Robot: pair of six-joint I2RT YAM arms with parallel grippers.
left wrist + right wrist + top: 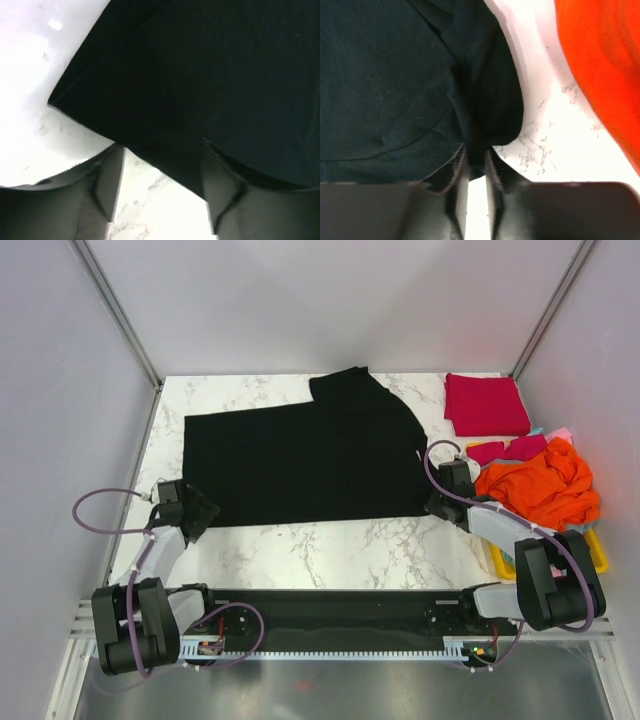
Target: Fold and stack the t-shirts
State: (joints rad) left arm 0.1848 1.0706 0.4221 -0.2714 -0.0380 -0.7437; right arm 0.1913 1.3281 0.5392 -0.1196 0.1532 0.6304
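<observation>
Top external view: white veined-marble table (330, 550) boxed in by plain grey walls (60, 390). Spread flat mid-table, soft matte black t-shirt (300, 465) — roughly rectangular, long axis left to right, one sleeve jutting far. Right gripper (435, 502) pinched onto its near-right corner; left gripper (205, 510) spread apart at the near-left corner. Folded crimson t-shirt (486, 405) far right — rumpled orange t-shirt (540, 485) nearer.

My left fingers (107, 185) sit at eight o'clock of the spread t-shirt (300, 465), my right fingers (457, 195) at four; a folded t-shirt (486, 404) lies at two, the basket (598, 552) at three.
</observation>
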